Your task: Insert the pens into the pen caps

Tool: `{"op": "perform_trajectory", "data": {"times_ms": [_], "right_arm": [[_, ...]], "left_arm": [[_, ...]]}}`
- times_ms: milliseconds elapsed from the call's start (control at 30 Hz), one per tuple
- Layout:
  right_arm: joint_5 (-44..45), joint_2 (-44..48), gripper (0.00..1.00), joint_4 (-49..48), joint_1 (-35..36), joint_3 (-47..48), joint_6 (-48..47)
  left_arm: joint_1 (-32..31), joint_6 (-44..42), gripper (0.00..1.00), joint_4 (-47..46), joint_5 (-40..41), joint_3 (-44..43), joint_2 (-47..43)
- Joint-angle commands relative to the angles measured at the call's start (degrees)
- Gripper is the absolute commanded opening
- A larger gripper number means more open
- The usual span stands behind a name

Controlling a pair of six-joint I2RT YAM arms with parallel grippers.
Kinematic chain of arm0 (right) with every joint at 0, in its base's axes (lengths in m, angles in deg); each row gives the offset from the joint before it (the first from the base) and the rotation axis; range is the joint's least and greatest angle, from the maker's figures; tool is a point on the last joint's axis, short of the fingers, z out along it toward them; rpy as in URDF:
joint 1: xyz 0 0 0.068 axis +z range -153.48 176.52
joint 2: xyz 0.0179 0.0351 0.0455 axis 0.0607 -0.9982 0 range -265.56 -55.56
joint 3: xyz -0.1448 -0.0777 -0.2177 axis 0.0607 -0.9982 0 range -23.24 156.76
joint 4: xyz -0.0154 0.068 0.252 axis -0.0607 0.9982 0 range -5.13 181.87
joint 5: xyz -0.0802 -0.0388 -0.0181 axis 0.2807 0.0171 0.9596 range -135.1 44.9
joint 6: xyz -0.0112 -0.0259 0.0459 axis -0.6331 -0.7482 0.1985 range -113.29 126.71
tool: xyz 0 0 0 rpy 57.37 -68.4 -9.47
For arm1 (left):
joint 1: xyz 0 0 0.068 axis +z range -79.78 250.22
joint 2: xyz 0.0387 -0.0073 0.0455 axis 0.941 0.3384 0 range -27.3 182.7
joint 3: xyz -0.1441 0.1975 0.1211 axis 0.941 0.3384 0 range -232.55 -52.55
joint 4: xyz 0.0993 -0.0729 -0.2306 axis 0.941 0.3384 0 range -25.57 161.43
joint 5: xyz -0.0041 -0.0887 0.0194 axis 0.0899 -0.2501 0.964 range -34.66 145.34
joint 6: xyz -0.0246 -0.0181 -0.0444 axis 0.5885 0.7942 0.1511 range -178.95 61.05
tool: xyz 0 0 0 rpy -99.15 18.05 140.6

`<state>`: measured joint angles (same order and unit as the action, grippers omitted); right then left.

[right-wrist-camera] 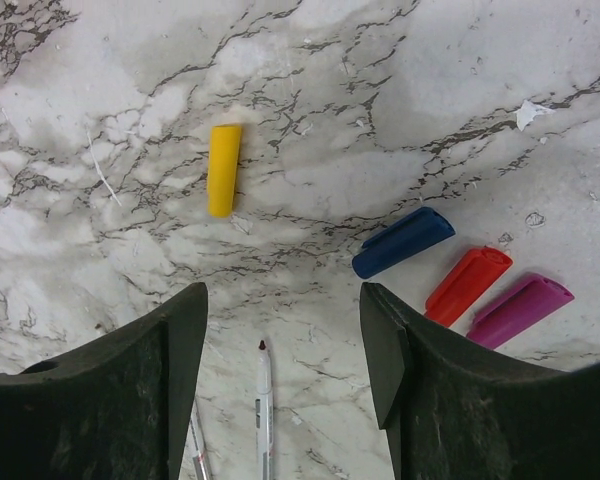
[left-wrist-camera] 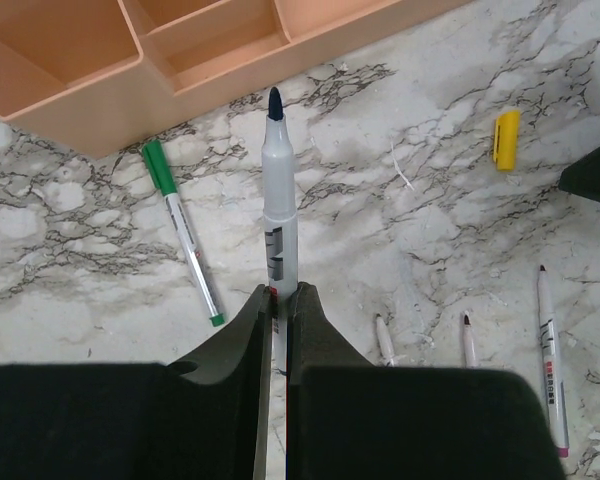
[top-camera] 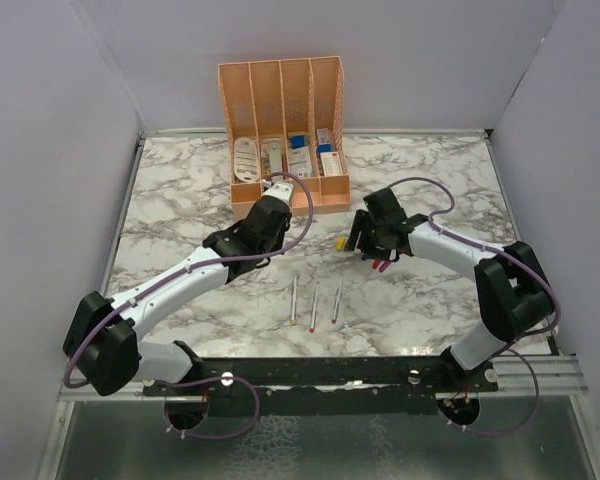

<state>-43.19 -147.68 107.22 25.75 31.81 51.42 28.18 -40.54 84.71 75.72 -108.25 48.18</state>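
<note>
Trouble likeliest first at the left hand (left-wrist-camera: 278,300), clenched low on the barrel of the blue-tipped pen (left-wrist-camera: 279,190), bare nib aimed toward the peach organiser (left-wrist-camera: 80,100). Could pivot or slide in so narrow a pinch once pushed against a cap, and could smear ink on the worktop (top-camera: 180,200). Just left of that pen, flat on the marble, the green pen (left-wrist-camera: 185,240), apparently capped already.

Toward the middle, three loose pens (top-camera: 314,300), uncapped and easy to roll with a passing arm.

Further right, the right hand (right-wrist-camera: 283,300), released, fingers spread with nothing between them, hovering near the yellow cap (right-wrist-camera: 223,168). Beyond it, close together, the blue cap (right-wrist-camera: 403,242), red cap (right-wrist-camera: 468,285) and magenta cap (right-wrist-camera: 520,310). Could knock a neighbour while reaching for the blue one, or close on the wrong colour.

Black marks on the held barrel and red print on one loose pen: too small to read. No brand legible.
</note>
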Motion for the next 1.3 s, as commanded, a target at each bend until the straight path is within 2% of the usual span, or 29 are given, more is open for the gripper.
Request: {"op": "perform_trajectory", "data": {"times_ms": [0, 700, 1267], "right_arm": [[2.14, -0.64, 0.62, 0.81, 0.21, 1.82, 2.91], [6.73, -3.16, 0.61, 3.52, 0.20, 2.44, 6.56], [11.79, -8.06, 0.56, 7.01, 0.12, 4.21, 10.24]], "left_arm": [[0.87, -1.69, 0.00, -4.99, -1.42, 1.43, -3.19], [5.57, -2.18, 0.00, -10.41, -9.12, 4.61, -5.74], [9.24, -3.03, 0.00, -13.99, -15.26, 6.70, -8.36]]}}
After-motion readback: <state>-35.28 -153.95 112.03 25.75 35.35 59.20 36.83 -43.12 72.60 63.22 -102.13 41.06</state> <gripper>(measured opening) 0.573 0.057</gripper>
